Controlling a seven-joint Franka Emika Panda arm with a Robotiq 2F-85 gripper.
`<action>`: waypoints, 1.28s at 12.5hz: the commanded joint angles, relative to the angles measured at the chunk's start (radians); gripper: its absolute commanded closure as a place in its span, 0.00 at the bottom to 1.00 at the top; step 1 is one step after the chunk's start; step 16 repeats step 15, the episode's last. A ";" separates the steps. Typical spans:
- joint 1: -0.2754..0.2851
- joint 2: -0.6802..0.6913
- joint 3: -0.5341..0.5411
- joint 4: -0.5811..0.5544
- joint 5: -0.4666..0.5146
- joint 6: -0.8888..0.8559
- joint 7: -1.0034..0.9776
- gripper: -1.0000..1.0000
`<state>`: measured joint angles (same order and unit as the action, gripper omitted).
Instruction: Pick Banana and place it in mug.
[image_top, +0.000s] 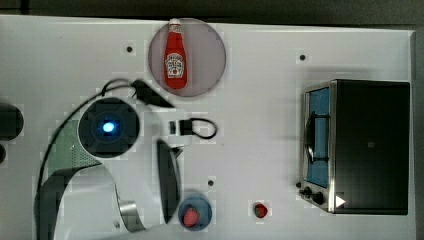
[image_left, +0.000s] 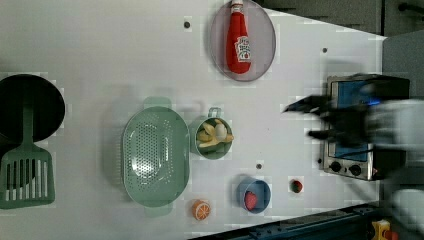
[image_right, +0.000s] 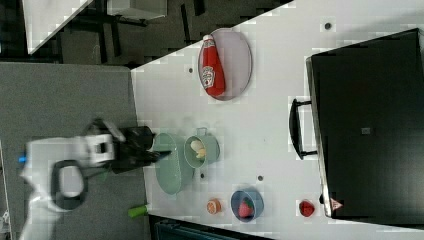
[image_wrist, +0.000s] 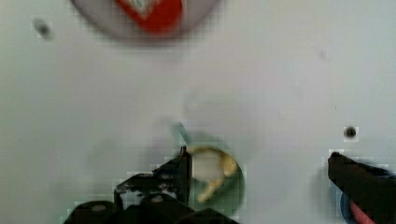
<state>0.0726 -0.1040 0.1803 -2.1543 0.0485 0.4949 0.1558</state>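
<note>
Your banana (image_left: 214, 136) already lies inside the mug (image_left: 211, 138), yellow pieces showing above the rim in the left view, the right view and the wrist view. The mug stands on the white tabletop (image_left: 100, 50) just beside the perforated green basket (image_left: 156, 156), its small handle pointing toward the plate (image_left: 266, 45) that carries the ketchup bottle (image_left: 238, 37).

Your end effector (image_wrist: 259, 170) is open and holds nothing: in the wrist view its 2 dark fingers (image_wrist: 180, 170) stand wide apart, with the mug showing between them and close to 1 finger. It hangs above the tabletop, clear of the mug.

In the left view you can see a blue bowl (image_left: 254, 195) with a red fruit in it, an orange slice (image_left: 201, 209), a strawberry (image_left: 296, 186) and a toaster oven (image_left: 350, 150).
</note>
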 joint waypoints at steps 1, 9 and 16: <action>-0.027 -0.069 -0.106 0.156 -0.031 -0.207 0.014 0.00; -0.033 -0.090 -0.262 0.294 -0.057 -0.397 0.004 0.00; -0.032 -0.089 -0.259 0.288 -0.057 -0.393 0.004 0.00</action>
